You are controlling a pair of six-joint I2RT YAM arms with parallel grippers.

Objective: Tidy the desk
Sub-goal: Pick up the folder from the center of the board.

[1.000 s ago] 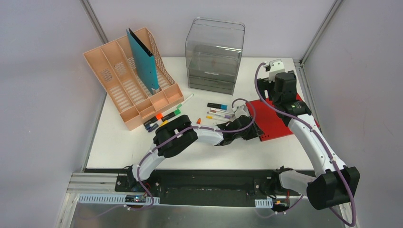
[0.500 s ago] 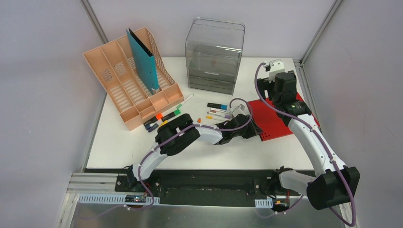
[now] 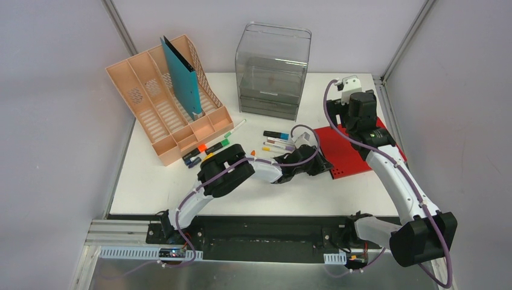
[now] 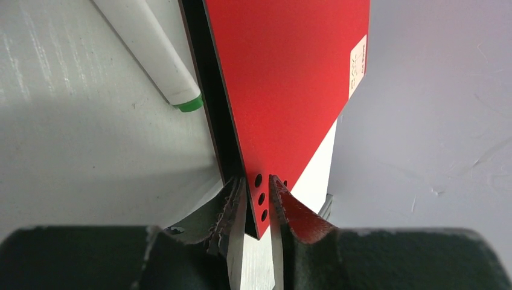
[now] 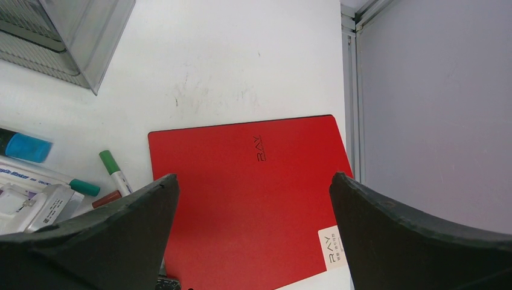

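Desk (image 3: pixel 151 181); left end effector (image 4: pixel 257 188) tight on red folder (image 4: pixel 290 78)

A teal folder (image 3: pixel 183 78) stood upright in the peach file rack (image 3: pixel 158 115). The clear grey drawer box (image 3: pixel 273 69) sat behind scattered markers (image 3: pixel 278 141), a red folder (image 3: pixel 344 154) just beside them.

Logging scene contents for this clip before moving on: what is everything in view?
desk: one, white, under everything.
file rack: one, peach, far left.
teal folder: one, teal, upright in the file rack.
drawer box: one, clear grey, far centre.
red folder: one, red, right side.
markers: about eight, mixed colours, between file rack and red folder.
left end effector: one, black, closed on red folder's near-left corner.
right end effector: one, black, open above red folder.
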